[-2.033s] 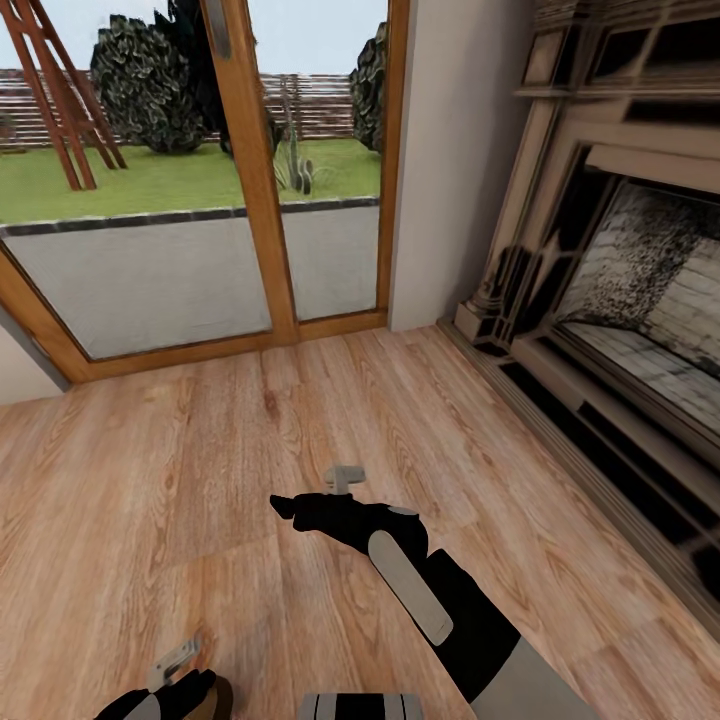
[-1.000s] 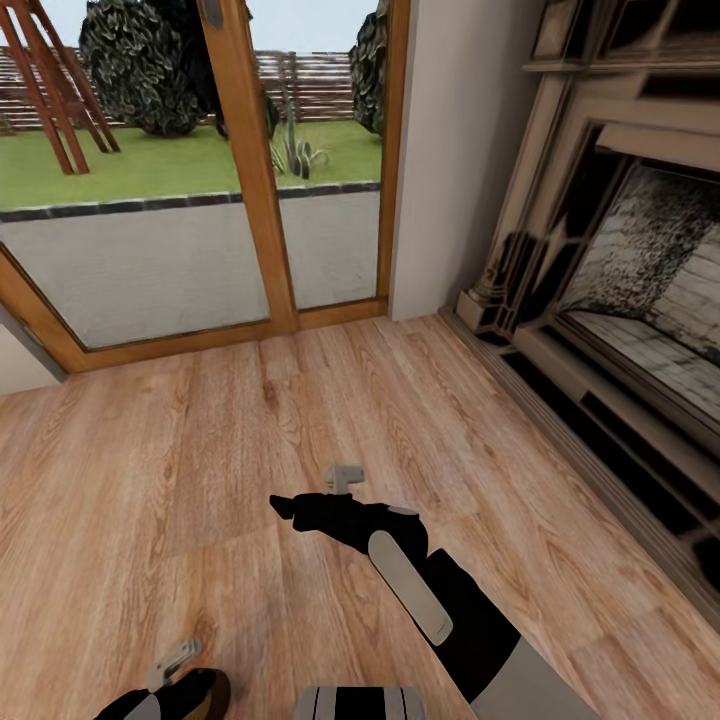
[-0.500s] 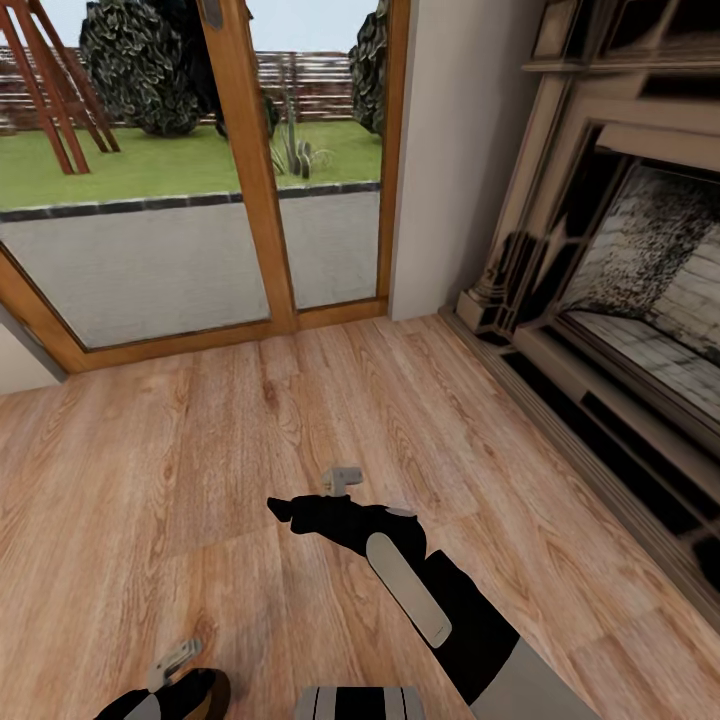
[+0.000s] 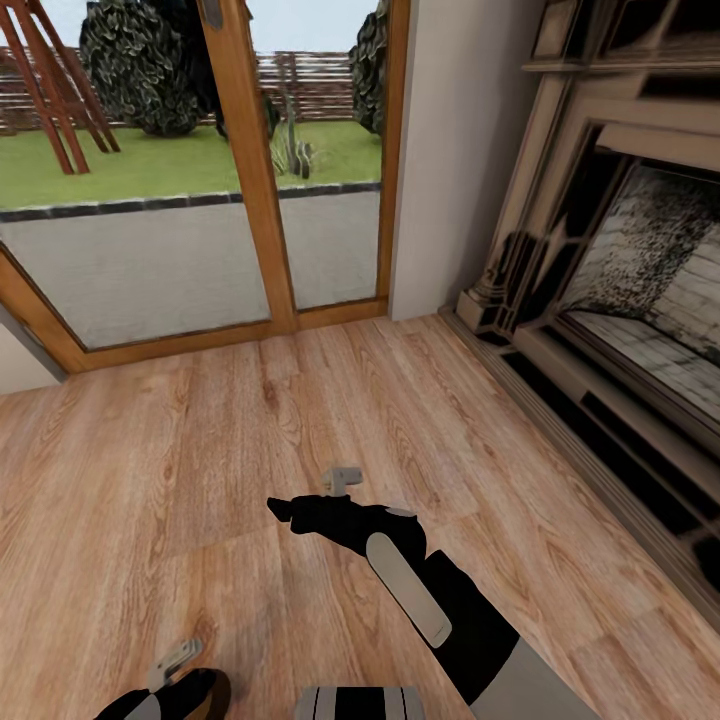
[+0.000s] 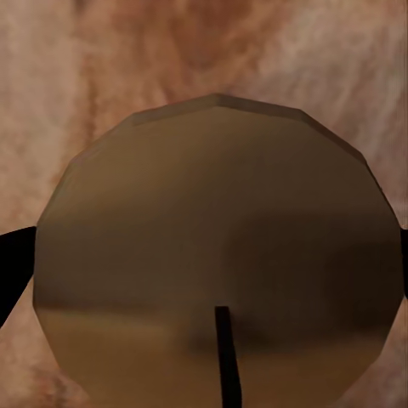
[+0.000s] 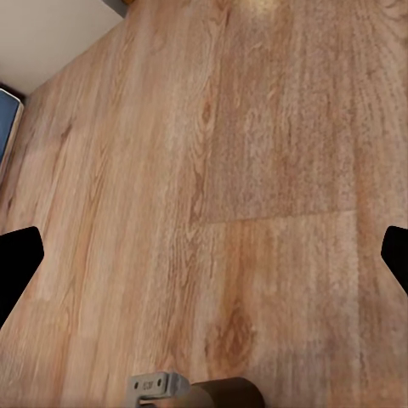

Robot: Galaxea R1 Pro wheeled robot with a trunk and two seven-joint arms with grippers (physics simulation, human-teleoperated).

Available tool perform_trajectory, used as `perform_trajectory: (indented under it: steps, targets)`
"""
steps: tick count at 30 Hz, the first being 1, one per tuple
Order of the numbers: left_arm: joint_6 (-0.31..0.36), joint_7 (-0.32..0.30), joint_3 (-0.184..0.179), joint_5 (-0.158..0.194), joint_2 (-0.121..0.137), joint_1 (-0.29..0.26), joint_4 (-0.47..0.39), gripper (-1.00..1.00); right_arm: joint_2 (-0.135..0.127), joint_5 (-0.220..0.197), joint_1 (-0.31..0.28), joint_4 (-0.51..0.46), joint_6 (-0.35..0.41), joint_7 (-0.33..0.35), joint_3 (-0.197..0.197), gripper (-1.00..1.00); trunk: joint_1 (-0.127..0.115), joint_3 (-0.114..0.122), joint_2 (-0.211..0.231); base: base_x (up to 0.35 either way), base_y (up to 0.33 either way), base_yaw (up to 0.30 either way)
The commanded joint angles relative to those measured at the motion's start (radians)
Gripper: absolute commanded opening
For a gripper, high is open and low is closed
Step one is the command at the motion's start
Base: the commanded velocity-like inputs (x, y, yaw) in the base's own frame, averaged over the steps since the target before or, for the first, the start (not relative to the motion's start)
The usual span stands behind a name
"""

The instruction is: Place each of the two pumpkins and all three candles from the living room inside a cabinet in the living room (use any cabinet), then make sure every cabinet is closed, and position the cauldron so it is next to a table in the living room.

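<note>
My left gripper (image 4: 185, 688) sits at the lower left edge of the head view, shut on a stubby grey-beige candle (image 4: 212, 692). In the left wrist view the candle's round top (image 5: 212, 221) with its dark wick lies between the black fingertips (image 5: 12, 265). My right gripper (image 4: 312, 496) hovers over the wooden floor in the middle of the head view. Its fingers (image 6: 17, 265) stand wide apart with nothing between them. The right wrist view also catches the candle (image 6: 223, 394) low down, next to a grey part of the left gripper (image 6: 157, 387).
Wooden floor (image 4: 200, 450) spreads ahead. Glass patio doors with an orange wooden frame (image 4: 255, 200) close off the far side. A white wall corner (image 4: 450, 150) stands beside them. The stone fireplace (image 4: 640, 300) with its raised hearth runs along the right.
The whole picture shifted slightly between two seconds and one second ago, so the camera moved. Since then nothing has visibly changed, and both arms keep their pose.
</note>
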Motion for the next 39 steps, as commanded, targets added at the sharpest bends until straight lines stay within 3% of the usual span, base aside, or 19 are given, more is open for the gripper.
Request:
perform_trajectory:
  steps: [1, 17, 34, 39]
  targets:
    - [0.004, -0.004, -0.008, 0.011, 0.001, 0.000, -0.001, -1.00, 0.000, -0.011, -0.001, -0.001, 0.002, -0.010, 0.001, 1.00, 0.000, -0.001, 0.000, 0.000, 0.000, 0.000]
    - [0.004, -0.010, -0.010, 0.011, 0.001, 0.000, -0.002, -1.00, 0.000, -0.011, -0.001, 0.001, 0.002, -0.010, 0.001, 1.00, 0.000, -0.001, 0.000, 0.000, 0.000, 0.000]
    - [0.006, -0.011, -0.012, 0.013, 0.004, 0.000, -0.002, -1.00, -0.002, -0.011, -0.001, 0.004, 0.002, -0.010, 0.001, 1.00, -0.008, 0.065, 0.004, 0.000, 0.000, 0.000]
    - [0.030, -0.053, -0.001, 0.027, 0.038, -0.005, -0.019, -1.00, -0.005, -0.011, -0.001, 0.005, 0.003, -0.010, -0.001, 1.00, -0.010, 0.084, 0.005, 0.000, 0.000, 0.000]
